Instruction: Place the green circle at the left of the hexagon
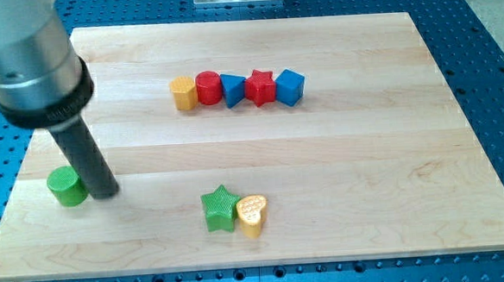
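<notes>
The green circle [66,186] lies near the board's left edge, low in the view. My tip [105,193] rests on the board right beside it, touching its right side. The yellow hexagon [183,93] is the left end of a row in the upper middle. To its right in that row are a red circle [209,87], a blue triangle-like block [233,89], a red star [260,87] and a blue cube [290,87].
A green star [220,208] and a yellow heart [252,214] sit together at the lower middle. The wooden board [392,177] lies on a blue perforated table. The arm's grey body [25,58] covers the upper left corner.
</notes>
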Controlling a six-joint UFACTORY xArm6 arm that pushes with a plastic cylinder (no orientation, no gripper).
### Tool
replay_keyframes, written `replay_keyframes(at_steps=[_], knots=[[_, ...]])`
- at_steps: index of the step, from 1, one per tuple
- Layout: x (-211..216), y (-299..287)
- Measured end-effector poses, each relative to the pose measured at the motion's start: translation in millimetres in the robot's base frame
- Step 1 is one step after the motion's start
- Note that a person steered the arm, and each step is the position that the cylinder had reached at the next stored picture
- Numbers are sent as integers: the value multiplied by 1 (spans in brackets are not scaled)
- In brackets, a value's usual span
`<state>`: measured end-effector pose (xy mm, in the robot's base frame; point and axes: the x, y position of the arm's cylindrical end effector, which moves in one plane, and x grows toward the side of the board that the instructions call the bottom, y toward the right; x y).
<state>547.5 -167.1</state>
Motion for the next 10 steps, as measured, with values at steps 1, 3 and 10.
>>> replay_keyframes(at_steps=[1, 3, 10], knots=[[27, -30], [-43, -44], [-158, -6]])
